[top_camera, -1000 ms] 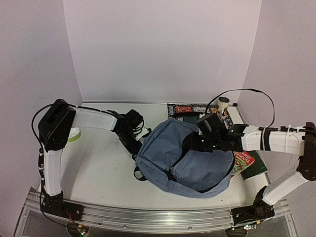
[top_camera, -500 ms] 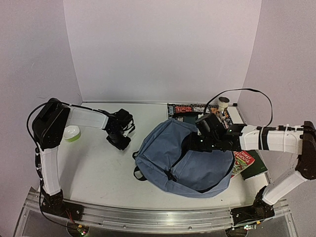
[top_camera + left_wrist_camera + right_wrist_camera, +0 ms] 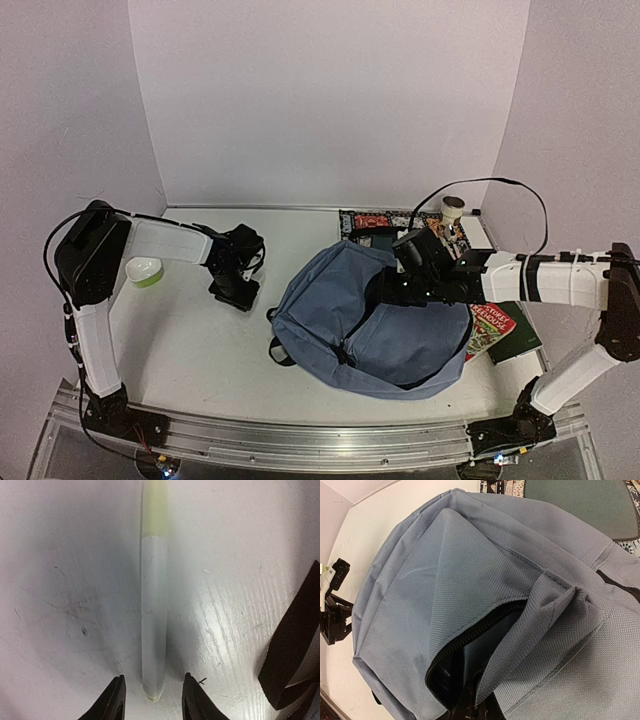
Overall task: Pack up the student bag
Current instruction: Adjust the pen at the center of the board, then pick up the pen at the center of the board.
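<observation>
Since the left gripper quit the student bag, it straddles a pen to pack, fingers parted; right gripper pinches the bag's fabric.

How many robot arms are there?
2. The left arm reaches over the table's left side; the right arm stretches to the student bag. None seems hidden.

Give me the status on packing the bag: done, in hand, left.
Done: the student bag is unzipped, its opening edge pinched by the right gripper. In hand: the left gripper is open astride a pen lying flat, not gripping it. Left: the pen, the green book and the teal pouch lie outside the bag.
</observation>
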{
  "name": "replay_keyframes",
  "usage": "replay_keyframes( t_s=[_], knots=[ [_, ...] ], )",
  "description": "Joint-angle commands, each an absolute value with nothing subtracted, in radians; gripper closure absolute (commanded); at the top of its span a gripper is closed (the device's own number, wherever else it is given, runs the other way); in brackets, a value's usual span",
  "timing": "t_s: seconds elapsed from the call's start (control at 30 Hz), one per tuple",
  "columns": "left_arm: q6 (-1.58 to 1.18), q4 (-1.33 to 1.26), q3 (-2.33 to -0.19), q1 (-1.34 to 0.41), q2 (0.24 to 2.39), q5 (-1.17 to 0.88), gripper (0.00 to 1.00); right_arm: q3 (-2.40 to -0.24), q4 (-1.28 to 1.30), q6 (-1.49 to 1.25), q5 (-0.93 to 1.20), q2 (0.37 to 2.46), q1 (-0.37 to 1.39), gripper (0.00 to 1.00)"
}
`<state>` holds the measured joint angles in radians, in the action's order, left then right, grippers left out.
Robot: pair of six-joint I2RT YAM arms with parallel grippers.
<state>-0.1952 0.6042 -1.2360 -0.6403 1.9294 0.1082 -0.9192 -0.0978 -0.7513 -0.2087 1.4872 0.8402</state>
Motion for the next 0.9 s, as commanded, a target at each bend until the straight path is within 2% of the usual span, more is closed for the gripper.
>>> replay_keyframes(
  t_s=[0.0,0.3,0.4,0.63,0.73,0.87],
  knots=[
    [-0.197,0.601,-1.353,-0.637,1.975,0.140,0.58,-0.968,-0.130,-0.737,-0.205,1.493,0.839,1.00],
    [-0.157,0.618,-1.444,-0.594,2.103,0.139,0.60,-0.956,-0.140,-0.745,-0.205,1.476,0.839,1.00],
    [-0.156,0.624,-1.436,-0.591,2.106,0.125,0.67,-0.953,-0.141,-0.745,-0.204,1.470,0.840,1.00],
    [-0.179,0.626,-1.409,-0.591,2.055,0.072,0.94,-0.965,-0.145,-0.729,-0.189,1.474,0.840,1.00],
    [-0.199,0.626,-1.404,-0.591,1.993,0.058,1.00,-0.982,-0.146,-0.717,-0.179,1.478,0.840,1.00],
    [-0.235,0.628,-1.413,-0.591,1.913,0.017,1.00,-1.005,-0.146,-0.702,-0.163,1.478,0.841,1.00]
  ],
)
